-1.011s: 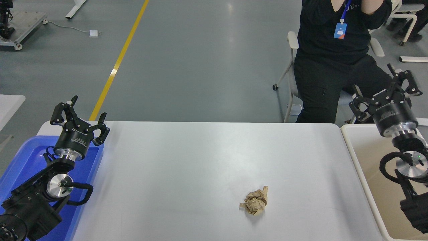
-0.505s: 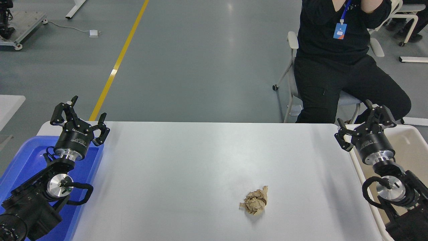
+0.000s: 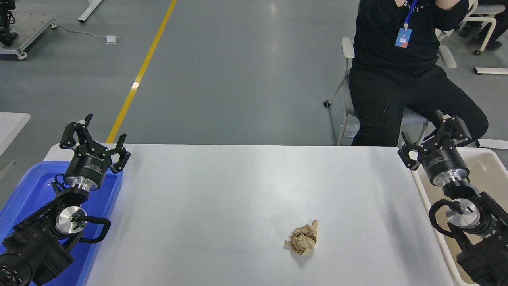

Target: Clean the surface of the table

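The white table surface [image 3: 222, 190] fills the middle of the head view. A crumpled ball of brown paper [image 3: 302, 239] lies on it, right of centre and near the front. My right gripper [image 3: 433, 137] is open and empty above the table's far right corner, well behind and to the right of the paper. My left gripper [image 3: 95, 137] is open and empty, parked over the far left corner of the table.
A blue plastic tray [image 3: 27, 186] sits under my left arm at the left edge. A beige rimmed bin [image 3: 490, 167] stands off the right edge under my right arm. A person in black [image 3: 397, 71] sits on a chair behind the far right corner.
My right gripper came down and left from above the beige bin to the table's far right corner, then rose slightly. The paper ball and left arm have not moved.
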`<state>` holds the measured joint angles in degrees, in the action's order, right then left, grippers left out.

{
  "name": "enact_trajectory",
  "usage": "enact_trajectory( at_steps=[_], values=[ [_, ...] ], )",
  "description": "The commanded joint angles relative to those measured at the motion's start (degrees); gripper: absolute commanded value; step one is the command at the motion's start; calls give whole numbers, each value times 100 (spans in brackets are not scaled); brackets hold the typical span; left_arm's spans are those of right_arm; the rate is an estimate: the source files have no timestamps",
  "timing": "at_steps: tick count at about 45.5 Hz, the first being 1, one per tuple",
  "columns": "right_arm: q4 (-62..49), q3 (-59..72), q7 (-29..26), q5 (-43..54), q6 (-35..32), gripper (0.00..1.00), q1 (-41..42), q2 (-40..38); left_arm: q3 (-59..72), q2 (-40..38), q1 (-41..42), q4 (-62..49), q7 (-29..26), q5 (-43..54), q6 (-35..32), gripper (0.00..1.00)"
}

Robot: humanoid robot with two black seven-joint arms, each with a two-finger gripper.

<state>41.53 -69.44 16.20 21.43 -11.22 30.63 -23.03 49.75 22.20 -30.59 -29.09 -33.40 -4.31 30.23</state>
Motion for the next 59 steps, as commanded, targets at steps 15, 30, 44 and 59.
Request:
enact_trajectory(
  at_steps=[15,30,44,59],
  values=[
    [-251,4164,-3,-992,-363,99,2332,-1635,0,-5,0,0,0,0,0,100],
    [-110,6785,6,1458,-1391,99,4319,-1267,0,-5,0,0,0,0,0,100],
    [179,7005,15,3727,-1470,99,4698,166,0,3,0,0,0,0,0,100],
    [952,9026,15,4352,-1532,99,5269,1318,0,-5,0,0,0,0,0,100]
  ],
)
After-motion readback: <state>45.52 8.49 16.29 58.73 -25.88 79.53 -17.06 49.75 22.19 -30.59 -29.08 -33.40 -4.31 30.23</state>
